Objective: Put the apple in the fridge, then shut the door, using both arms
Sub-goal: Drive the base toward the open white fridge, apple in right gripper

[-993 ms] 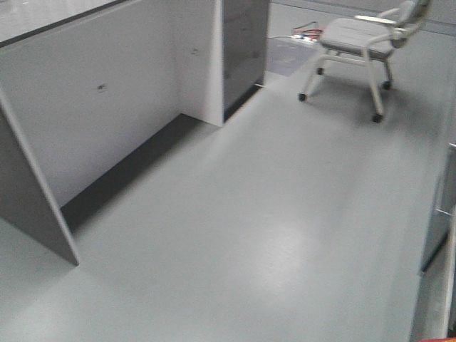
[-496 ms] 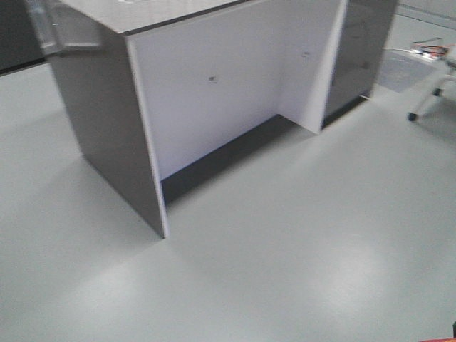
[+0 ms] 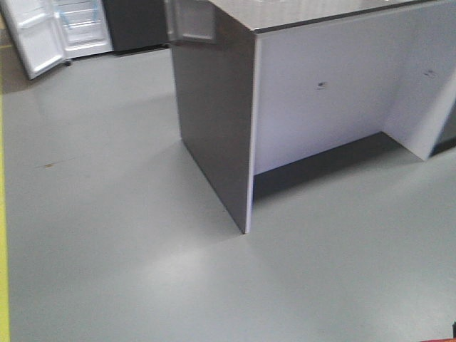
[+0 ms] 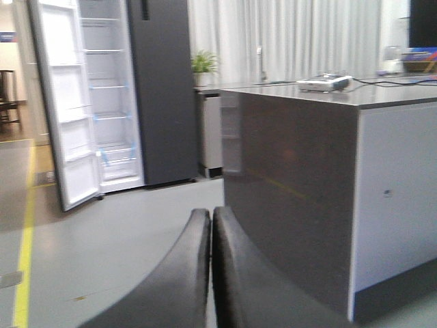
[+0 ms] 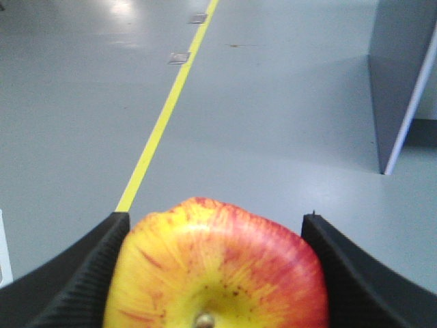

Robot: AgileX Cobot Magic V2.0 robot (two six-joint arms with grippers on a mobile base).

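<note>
The apple sits pinched in the right gripper, its black fingers pressed against either flank, stem end facing the wrist camera. The left gripper is empty, its two jaws pressed flat together. The fridge stands well apart from the robot, across a stretch of bare grey floor, with the door swung wide and the white shelves showing. So the carrying is under way, and I judge that nothing of the placing or closing is done yet. What worries me is the trip across. The skin is glossy and round, and only two narrow pads hold it, so a jolt from the base could roll it out and send it off across the floor. The dark counter has a corner jutting near the robot's path, and a tight turn might clip it with an arm. At the fridge, a reach that comes in off-line could strike the open door or a shelf edge and knock the fruit free.
</note>
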